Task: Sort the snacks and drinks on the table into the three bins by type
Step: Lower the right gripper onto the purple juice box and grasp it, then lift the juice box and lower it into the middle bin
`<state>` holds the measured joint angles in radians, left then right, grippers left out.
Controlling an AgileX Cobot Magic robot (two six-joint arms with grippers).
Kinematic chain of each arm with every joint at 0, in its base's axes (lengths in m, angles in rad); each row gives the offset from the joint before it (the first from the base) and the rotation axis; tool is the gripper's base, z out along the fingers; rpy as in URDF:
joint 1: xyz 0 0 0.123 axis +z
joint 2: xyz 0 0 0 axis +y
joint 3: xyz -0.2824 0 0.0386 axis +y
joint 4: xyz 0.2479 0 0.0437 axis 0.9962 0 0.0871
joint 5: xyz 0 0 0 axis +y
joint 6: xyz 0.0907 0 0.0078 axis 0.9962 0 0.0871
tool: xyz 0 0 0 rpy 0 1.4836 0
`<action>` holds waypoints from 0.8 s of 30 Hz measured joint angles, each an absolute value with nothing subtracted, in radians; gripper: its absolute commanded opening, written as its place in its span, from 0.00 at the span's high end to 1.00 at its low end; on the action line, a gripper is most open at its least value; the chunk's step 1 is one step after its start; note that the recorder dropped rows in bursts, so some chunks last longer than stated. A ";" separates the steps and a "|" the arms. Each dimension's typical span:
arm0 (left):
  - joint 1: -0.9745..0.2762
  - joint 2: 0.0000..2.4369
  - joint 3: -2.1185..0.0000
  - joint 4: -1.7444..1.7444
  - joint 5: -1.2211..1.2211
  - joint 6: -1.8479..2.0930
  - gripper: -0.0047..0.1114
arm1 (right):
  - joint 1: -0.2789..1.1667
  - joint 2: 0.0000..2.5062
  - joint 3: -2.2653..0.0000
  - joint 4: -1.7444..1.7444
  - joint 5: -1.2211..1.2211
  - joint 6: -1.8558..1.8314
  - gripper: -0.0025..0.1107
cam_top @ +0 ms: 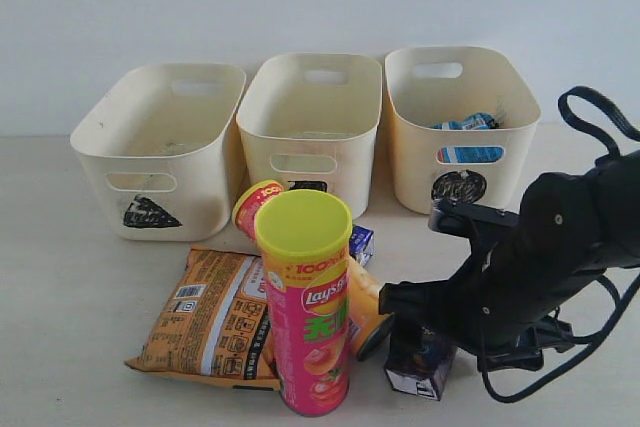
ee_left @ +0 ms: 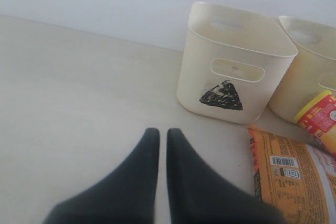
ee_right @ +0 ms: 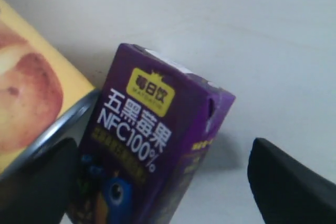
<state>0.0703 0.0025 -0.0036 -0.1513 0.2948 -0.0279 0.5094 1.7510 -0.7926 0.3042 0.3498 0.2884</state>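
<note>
The purple juice carton (ee_right: 149, 129) sits on the table (cam_top: 60, 287) between the spread fingers of the right gripper (ee_right: 160, 148); one finger stands clear of it (whether the other touches is unclear). Just beside it lies the metal end of the orange-yellow tube (ee_right: 31, 108), tipped on its side. Further out, the pink tube (cam_top: 310, 307) stands upright against the flat orange packet (cam_top: 210, 317). The left gripper (ee_left: 160, 132), fingers pressed together and holding nothing, hovers before the triangle bin (ee_left: 231, 61). The circle bin (cam_top: 460, 117) holds a blue-white packet (cam_top: 470, 124).
</note>
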 measured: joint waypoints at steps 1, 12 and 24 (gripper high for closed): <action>0.070 0.003 -0.004 -0.151 0.295 -0.028 0.92 | 0.511 1.760 -0.794 0.312 0.341 0.291 0.29; 0.070 0.003 -0.004 -0.151 0.295 -0.028 0.92 | 0.515 1.800 -0.802 0.313 0.310 0.265 0.96; 0.070 0.003 -0.004 -0.151 0.295 -0.028 0.92 | 0.513 1.761 -0.795 0.261 0.385 0.219 0.97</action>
<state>0.0703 0.0025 -0.0036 -0.1513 0.2948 -0.0279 0.5135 1.7611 -0.7952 0.2613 0.3852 0.2188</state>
